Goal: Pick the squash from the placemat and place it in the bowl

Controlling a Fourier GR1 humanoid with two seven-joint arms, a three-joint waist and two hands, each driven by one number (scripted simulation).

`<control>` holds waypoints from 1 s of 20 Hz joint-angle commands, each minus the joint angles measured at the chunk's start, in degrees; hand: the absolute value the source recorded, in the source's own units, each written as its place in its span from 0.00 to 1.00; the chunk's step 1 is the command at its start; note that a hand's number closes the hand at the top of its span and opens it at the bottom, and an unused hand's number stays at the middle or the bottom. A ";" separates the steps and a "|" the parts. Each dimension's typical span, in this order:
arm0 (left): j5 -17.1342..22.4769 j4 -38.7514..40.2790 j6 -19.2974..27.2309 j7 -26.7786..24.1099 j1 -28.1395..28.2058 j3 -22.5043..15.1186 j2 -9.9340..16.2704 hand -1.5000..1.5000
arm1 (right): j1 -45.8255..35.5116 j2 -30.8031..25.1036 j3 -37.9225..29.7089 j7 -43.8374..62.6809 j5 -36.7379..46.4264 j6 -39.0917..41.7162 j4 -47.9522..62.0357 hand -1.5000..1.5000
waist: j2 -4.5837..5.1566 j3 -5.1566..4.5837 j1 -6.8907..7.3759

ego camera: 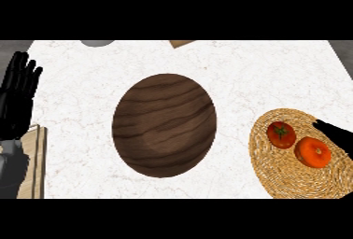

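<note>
Evidently nothing is done: we find the round orange squash [314,152] on the woven straw placemat [276,179], the dark wooden bowl [164,124] holding nothing, the right hand [336,134] beside the squash with its fingers unreadable, and the left hand [17,91] resting open at the left edge.

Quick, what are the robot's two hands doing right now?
Left hand: open, fingers up, resting at the left edge, holding nothing.
Right hand: only a bit shows beside the placemat; cannot tell.

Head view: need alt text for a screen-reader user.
A dark wooden bowl sits mid-counter, with two red-orange vegetables on a woven placemat at right. The right hand enters at the placemat's edge; the open left hand rests at far left.
</note>
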 commanded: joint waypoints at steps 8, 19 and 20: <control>0.32 -2.08 -3.59 2.67 0.31 4.25 1.11 0.50 | -2.88 7.33 1.80 -3.89 10.26 -2.69 8.80 0.00 | 0.00 0.01 0.16; -4.39 -7.28 -1.08 3.96 3.07 1.41 -4.08 0.50 | -11.16 10.26 -0.86 -3.79 14.82 -0.94 20.85 0.00 | 0.00 0.02 0.51; -4.04 5.99 -3.06 -3.06 -3.69 3.56 -3.48 0.50 | -9.05 10.57 -0.19 -5.90 16.34 -4.00 23.01 0.00 | 0.18 0.00 -0.07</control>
